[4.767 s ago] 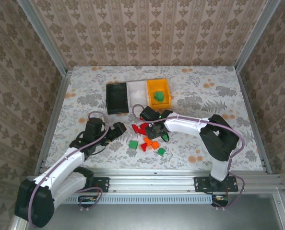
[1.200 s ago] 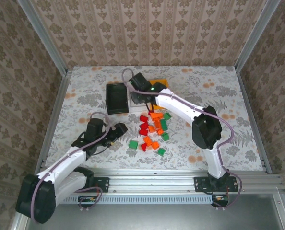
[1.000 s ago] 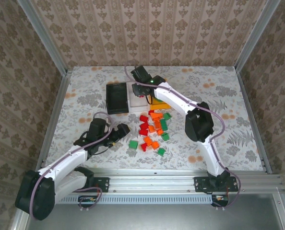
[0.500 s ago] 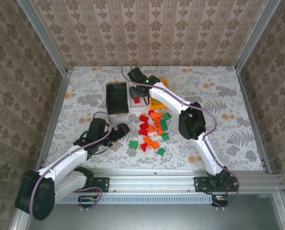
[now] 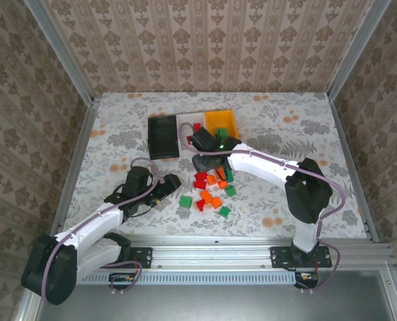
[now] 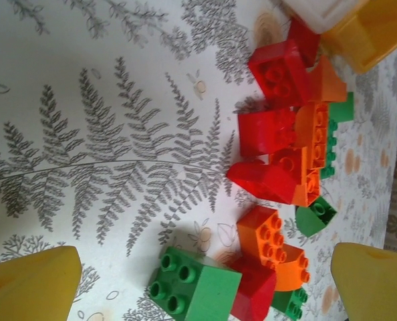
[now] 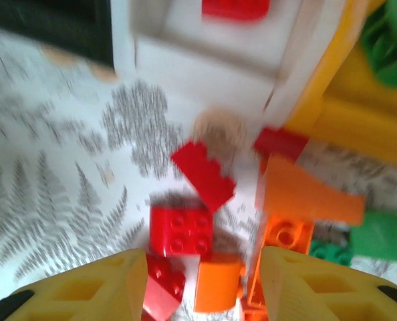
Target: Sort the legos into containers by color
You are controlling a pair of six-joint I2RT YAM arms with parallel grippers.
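Observation:
The legos (image 5: 212, 187) lie in a loose heap of red, orange and green bricks in front of the containers. The black bin (image 5: 163, 137), white bin (image 5: 186, 124) and orange-yellow bin (image 5: 221, 120) stand in a row. A red brick (image 5: 196, 127) lies in the white bin, and green pieces (image 7: 389, 40) lie in the orange-yellow bin (image 7: 359, 107). My right gripper (image 5: 205, 162) hovers open over the heap's far edge, above a red brick (image 7: 180, 231), holding nothing. My left gripper (image 5: 174, 180) stands wide open left of the heap, a green brick (image 6: 195, 284) on the table just ahead of its fingers (image 6: 31, 284).
The table (image 5: 118, 114) has a fern-patterned top with metal rails along both sides and patterned walls behind. The right arm stretches across the table's right half. Bare surface lies left of the black bin and right of the orange-yellow bin.
My right gripper was over the white bin, opened there, and has drawn back toward the heap; a red brick now lies in that bin. The left arm has hardly moved.

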